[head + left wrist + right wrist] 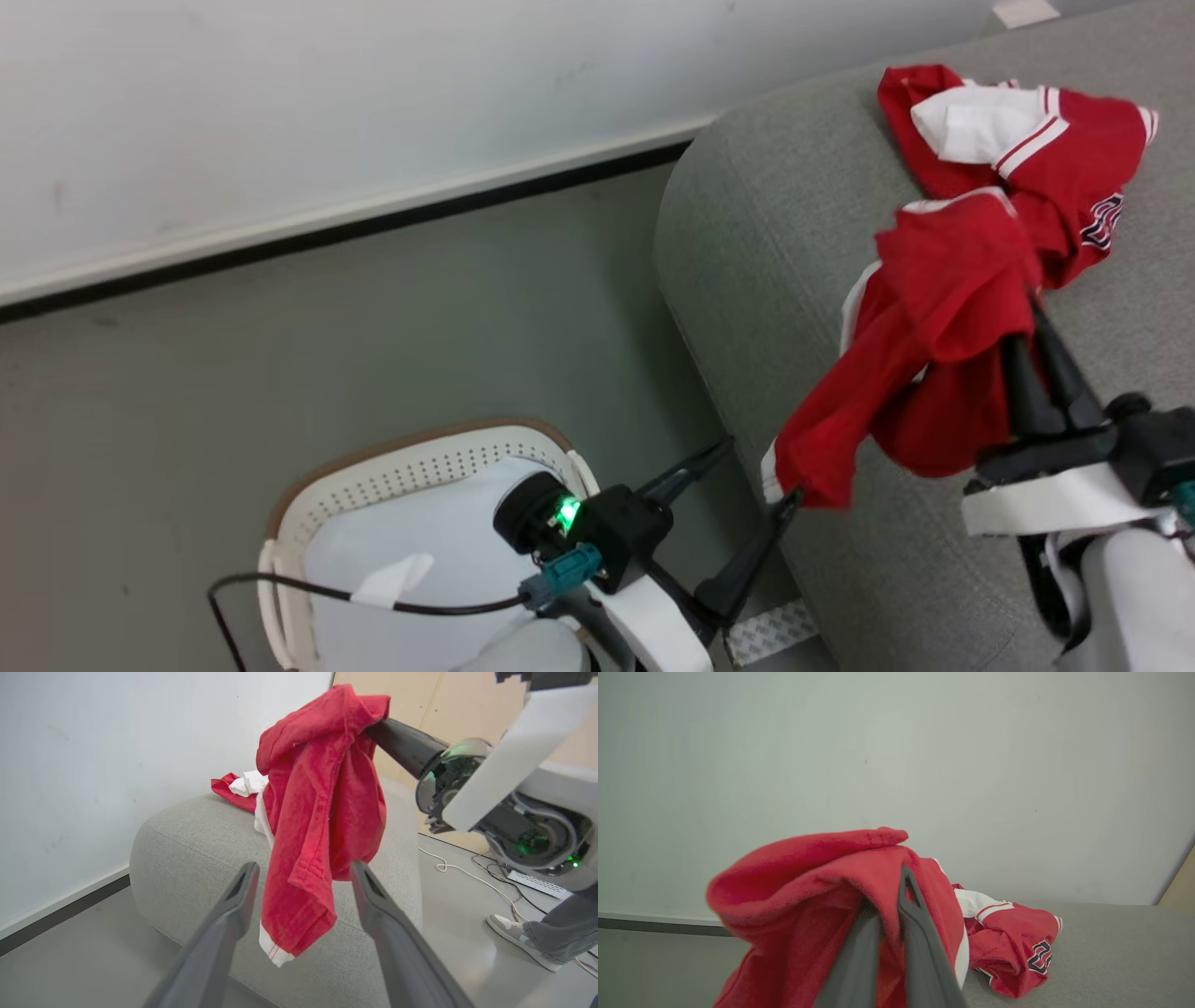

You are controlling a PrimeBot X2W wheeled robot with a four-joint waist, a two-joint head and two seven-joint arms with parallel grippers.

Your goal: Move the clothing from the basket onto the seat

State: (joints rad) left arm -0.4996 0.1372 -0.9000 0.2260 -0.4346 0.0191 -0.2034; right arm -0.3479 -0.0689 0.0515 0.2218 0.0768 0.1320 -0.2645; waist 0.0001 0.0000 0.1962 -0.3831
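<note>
Right gripper: the right gripper (pixel 1034 322) is clamped on a red jersey (pixel 943 308), with both dark fingers pressed together and buried in the bunched top fold.
Left gripper: the left gripper (pixel 761 471) stands wide open and holds nothing. The jersey's hem hangs near its tips, but whether they touch cannot be told.
Held jersey: soft matte cloth, bulging like a hood at the grip and falling in long folds to a stitched hem with a white band. It hangs above the sofa's rounded end.
Second jersey: the second jersey (pixel 1046 140) is crumpled, red with a white panel and striped trim, and lies on the sofa toward its far edge.
Sofa: the sofa (pixel 775 233) is light grey weave with rounded corners.
Basket: the basket (pixel 392 467) is oval cream plastic with perforated walls and a brown rim. It sits on the floor (pixel 373 308) just beside the sofa's end and holds a flat white pad (pixel 420 541).
Open room: smooth floor runs from the basket to the wall's skirting.
Views: the left wrist view adds a person's shoe (pixel 511 933) and loose cables (pixel 467 872) past the sofa. The right wrist view brings the fingers' tight closure up close.
</note>
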